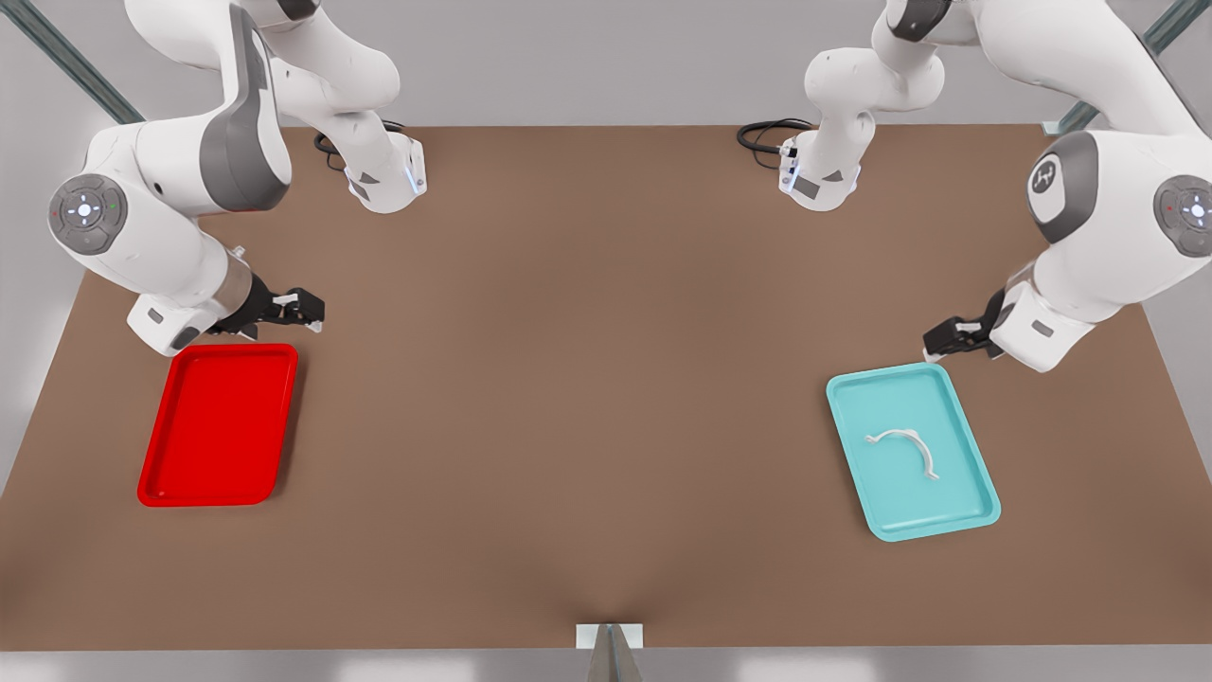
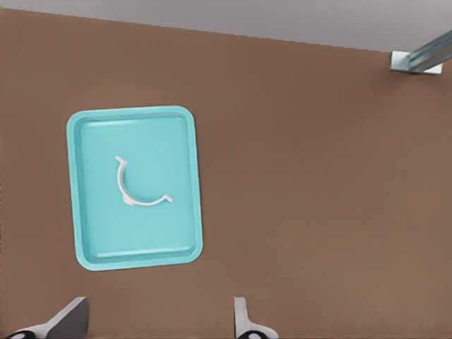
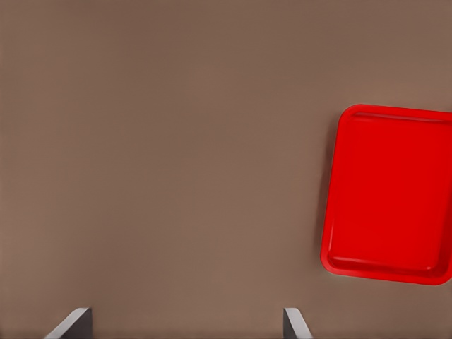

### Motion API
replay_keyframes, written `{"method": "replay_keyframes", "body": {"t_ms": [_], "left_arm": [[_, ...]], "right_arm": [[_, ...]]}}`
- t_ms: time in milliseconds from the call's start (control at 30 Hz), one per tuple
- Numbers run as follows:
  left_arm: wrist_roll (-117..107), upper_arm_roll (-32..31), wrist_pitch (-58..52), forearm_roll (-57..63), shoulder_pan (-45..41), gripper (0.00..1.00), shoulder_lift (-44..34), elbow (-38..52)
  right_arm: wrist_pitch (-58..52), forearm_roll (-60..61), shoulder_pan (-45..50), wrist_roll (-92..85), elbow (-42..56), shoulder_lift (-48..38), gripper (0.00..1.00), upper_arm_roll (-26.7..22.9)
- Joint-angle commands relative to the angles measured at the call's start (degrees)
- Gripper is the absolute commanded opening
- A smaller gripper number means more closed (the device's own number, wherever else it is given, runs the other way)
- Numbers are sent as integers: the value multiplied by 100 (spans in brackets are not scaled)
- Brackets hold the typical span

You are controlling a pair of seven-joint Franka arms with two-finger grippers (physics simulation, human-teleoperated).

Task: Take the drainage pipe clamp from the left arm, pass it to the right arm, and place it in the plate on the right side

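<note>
two end effectors parted, empty: left end effector (image 1: pixel 937 343) beside teal tray (image 1: pixel 975 511) holding drainage pipe clamp (image 1: pixel 906 446), poised for pickup; right end effector (image 1: pixel 308 311) waited by plate (image 1: pixel 156 474).

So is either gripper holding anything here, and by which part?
Nothing is held. The drainage pipe clamp lies in the teal tray; left gripper and right gripper are open.

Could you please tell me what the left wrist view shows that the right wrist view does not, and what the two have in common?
The left wrist view shows the teal tray with the white pipe clamp lying in it, below the open left gripper. The right wrist view shows the red tray, with nothing in it, off to one side of the open right gripper. Both show the brown table and each gripper's own fingertips.
</note>
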Motion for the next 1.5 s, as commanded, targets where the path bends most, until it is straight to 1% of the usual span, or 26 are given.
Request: {"method": "replay_keyframes", "body": {"t_ms": [0,33,67,133,233,300,433,467,667,800,900,933,967,1000,1033,1067,1167,1467], "left_arm": [[688,-3,-52,100,-3,100,70,13],[662,6,167,100,-3,100,211,22],[425,41,633,100,76,100,571,22],[-445,322,1319,135,94,100,1195,22],[-665,375,2488,-155,498,100,1767,-66],[-568,366,3665,-155,551,100,1785,-1032],[424,375,4763,-155,744,100,1723,-2157],[565,375,5221,-155,771,100,1723,-2456],[1330,357,5406,-182,1140,100,1820,-2703],[1488,331,5626,-392,1122,100,2180,-2580],[1488,270,5635,-410,1105,100,2294,-2580],[1488,270,5635,-410,1105,98,2330,-2580],[1488,270,5635,-410,1105,90,2347,-2580],[1488,270,5626,-410,1105,74,2382,-2580],[1488,270,5626,-410,1105,64,2391,-2580],[1479,269,5626,-410,1114,58,2400,-2580],[1488,261,5626,-480,1140,58,2619,-2422],[1558,270,5600,-524,1131,53,2681,-2448]], "right_arm": [[-21,4,3,12,4,-7,100,2],[-30,4,-6,12,4,-7,100,2],[-21,4,-6,12,4,-7,100,-7],[-21,4,3,12,13,-7,100,2],[-21,4,-6,12,13,-7,100,2],[-21,4,-6,12,13,-7,100,2],[-21,4,-23,3,4,-7,100,-7],[-21,4,-23,3,4,-7,100,-7],[-21,4,-23,3,-5,-7,100,-7],[-21,4,-23,3,-5,-7,100,-7],[-21,4,-23,3,-5,-7,100,-7],[-21,4,-23,-6,-5,-7,100,-7],[-21,4,-58,3,-5,-7,100,-7],[-30,4,-67,-6,-5,-7,100,-7],[-21,4,-59,-6,-5,-7,100,-7],[-21,4,-59,-6,-5,2,100,-7],[-21,4,-67,-67,-14,2,100,-7],[-21,13,-94,-111,-14,2,100,-7]]}}
